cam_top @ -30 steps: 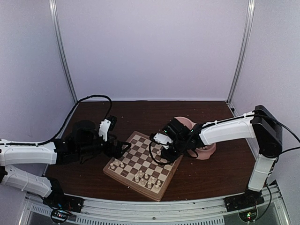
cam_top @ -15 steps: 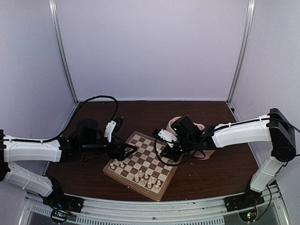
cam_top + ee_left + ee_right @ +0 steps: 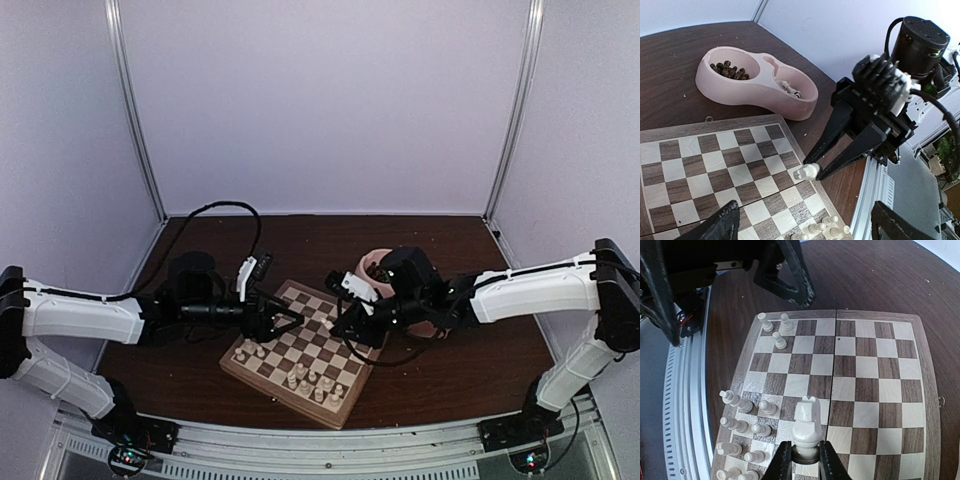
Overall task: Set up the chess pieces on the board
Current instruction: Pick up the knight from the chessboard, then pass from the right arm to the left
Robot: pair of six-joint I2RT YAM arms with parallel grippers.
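Right gripper (image 3: 805, 462) was pinched tight on a little pale cream knight piece (image 3: 807, 426) over the tan-and-brown checkered wooden chessboard (image 3: 875, 370). Left gripper (image 3: 805, 215) hung nearby, jaws spread wide, holding nothing.

At the bottom centre the right gripper (image 3: 805, 457) pinches the base of a cream piece (image 3: 807, 422) over the board (image 3: 880, 365), with more cream pieces (image 3: 742, 427) clustered at lower left and three near the upper left.
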